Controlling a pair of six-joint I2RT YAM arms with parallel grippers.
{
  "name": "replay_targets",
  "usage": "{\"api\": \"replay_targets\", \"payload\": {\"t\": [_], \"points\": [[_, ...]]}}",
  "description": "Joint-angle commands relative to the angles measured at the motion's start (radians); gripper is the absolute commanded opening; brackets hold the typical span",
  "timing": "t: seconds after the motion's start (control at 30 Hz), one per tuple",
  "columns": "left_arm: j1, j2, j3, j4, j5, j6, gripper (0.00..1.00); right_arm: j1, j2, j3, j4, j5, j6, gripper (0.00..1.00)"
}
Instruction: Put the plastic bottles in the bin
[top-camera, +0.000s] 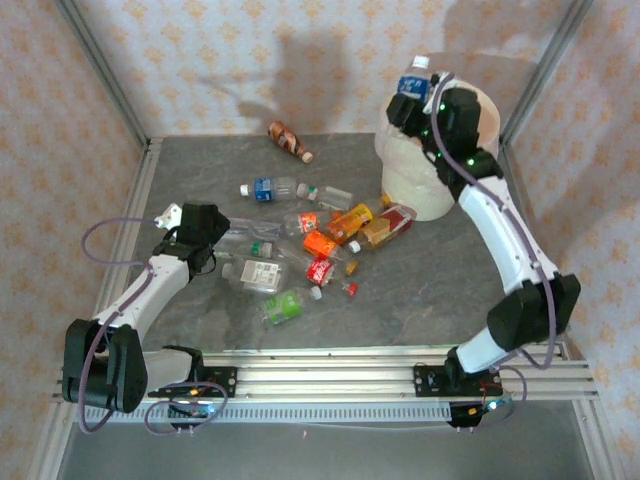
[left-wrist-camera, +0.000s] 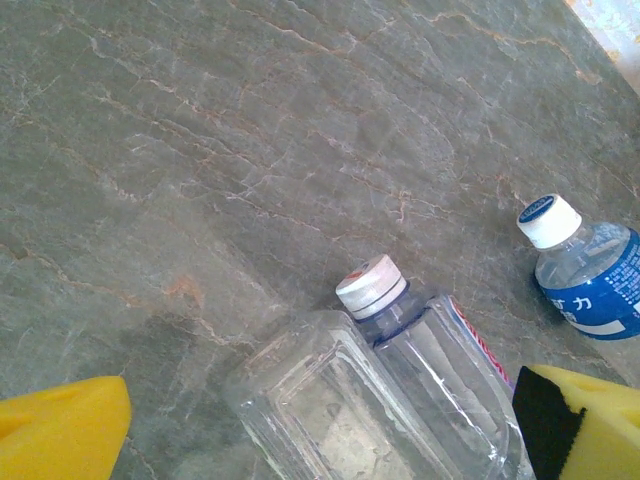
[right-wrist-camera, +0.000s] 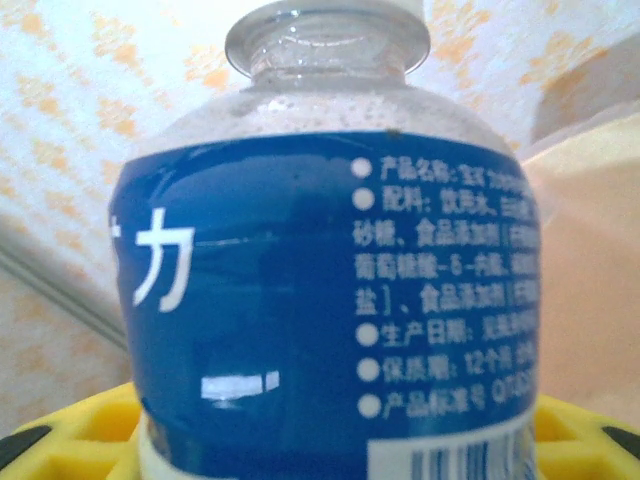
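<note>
The right tool (top-camera: 411, 100) clamps a blue-labelled bottle (right-wrist-camera: 330, 300) upright, cap upward, at the rim of the bin (top-camera: 420, 195). The left tool (left-wrist-camera: 320, 440) hangs wide over clear bottles (left-wrist-camera: 430, 370) lying flat on the desk (left-wrist-camera: 250, 150).

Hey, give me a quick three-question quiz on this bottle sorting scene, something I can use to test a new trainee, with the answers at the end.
1. Multiple choice: what is the right pincer shut on? A) an orange bottle B) the blue-labelled bottle C) nothing
2. True or false: the left pincer is shut on a bottle.
3. Fill the blank: the brown bottle lies on the ____, left of the bin in the top view.

Key: 1) B. 2) False: it is open, with its fingers on either side of the clear bottles. 3) table.
</note>
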Motion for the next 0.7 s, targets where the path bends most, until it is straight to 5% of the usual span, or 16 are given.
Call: {"api": "replay_targets", "payload": {"t": [0.0,0.23,0.33,0.57,0.67], "points": [[0.003,-0.027,0.003,-0.044,-0.013,-0.042,1.00,-0.056,0.096,0.170,-0.159,-0.122,-0.084,0.43],[0.011,-0.011,0.011,-0.104,-0.012,-0.037,1.00,-0.137,0.297,0.402,-0.312,-0.116,-0.117,0.47],[0.011,0.007,0.047,-0.189,-0.027,-0.027,1.00,-0.149,0.352,0.440,-0.334,-0.211,-0.176,0.49],[0.011,-0.096,-0.052,-0.064,0.049,0.000,1.00,-0.158,0.453,0.536,-0.470,-0.253,-0.283,0.53],[0.011,-0.123,-0.082,-0.050,0.061,-0.039,1.00,-0.185,0.475,0.534,-0.460,-0.419,-0.233,0.63]]}}
